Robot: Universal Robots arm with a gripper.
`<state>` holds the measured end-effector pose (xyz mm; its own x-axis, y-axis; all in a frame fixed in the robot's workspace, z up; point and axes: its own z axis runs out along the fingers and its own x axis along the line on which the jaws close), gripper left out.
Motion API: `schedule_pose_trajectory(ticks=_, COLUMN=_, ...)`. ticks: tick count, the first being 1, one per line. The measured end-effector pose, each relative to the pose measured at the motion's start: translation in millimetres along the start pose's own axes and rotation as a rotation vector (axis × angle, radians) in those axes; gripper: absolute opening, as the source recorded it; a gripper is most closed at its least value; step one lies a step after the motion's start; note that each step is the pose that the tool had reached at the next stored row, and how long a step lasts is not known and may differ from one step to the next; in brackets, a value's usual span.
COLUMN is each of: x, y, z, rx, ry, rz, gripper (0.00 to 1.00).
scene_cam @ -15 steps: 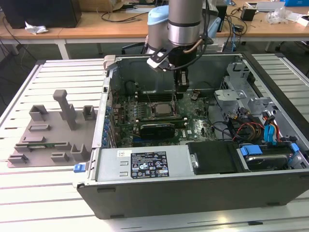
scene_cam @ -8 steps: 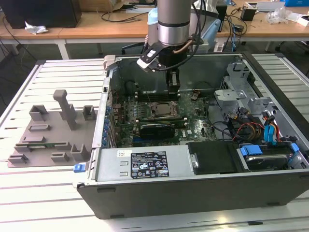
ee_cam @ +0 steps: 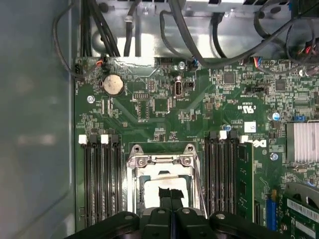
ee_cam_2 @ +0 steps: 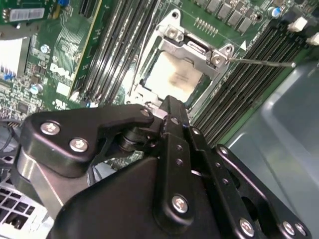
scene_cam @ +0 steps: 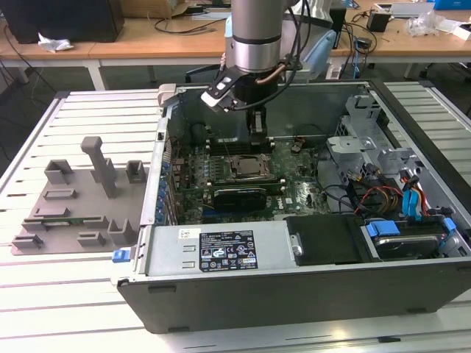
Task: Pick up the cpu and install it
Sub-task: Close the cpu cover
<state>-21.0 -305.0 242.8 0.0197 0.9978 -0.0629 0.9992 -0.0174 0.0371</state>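
Observation:
The cpu (ee_cam_2: 174, 77) is a pale, shiny square lying flat in the motherboard socket, framed by the socket's metal bracket (ee_cam_2: 192, 47). It also shows in the first wrist view as the cpu (ee_cam: 152, 191), partly covered by my fingertips, and in the exterior view as the cpu (scene_cam: 247, 168) in the middle of the open computer case. My gripper (scene_cam: 255, 126) hangs just above the socket, its two black fingers pressed together with nothing between them. Their tips show in both wrist views, gripper (ee_cam_2: 168, 105) and gripper (ee_cam: 172, 198).
Memory slots (ee_cam: 99, 179) run along both sides of the socket. A long black card (scene_cam: 239, 197) lies just in front of it. The case walls (scene_cam: 158, 191), drive cage (scene_cam: 360, 140) and cables (scene_cam: 383, 198) surround the board. A grey moulded tray (scene_cam: 73, 198) sits on the exterior view's left.

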Motion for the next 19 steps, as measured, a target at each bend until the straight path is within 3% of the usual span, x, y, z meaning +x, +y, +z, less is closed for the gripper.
schedule_pose_trajectory(ticks=9, x=0.5, y=-7.6, z=17.6, rx=0.0001, ry=0.0001, rz=0.0, gripper=0.11)
schedule_pose_trajectory(ticks=15, x=0.1, y=-9.4, z=19.8, rx=0.0, ry=0.0001, rz=-0.003, gripper=0.11)
schedule_pose_trajectory(ticks=19, x=0.1, y=-9.4, z=19.8, rx=-0.0048, ry=0.0029, rz=-0.078, gripper=0.11)
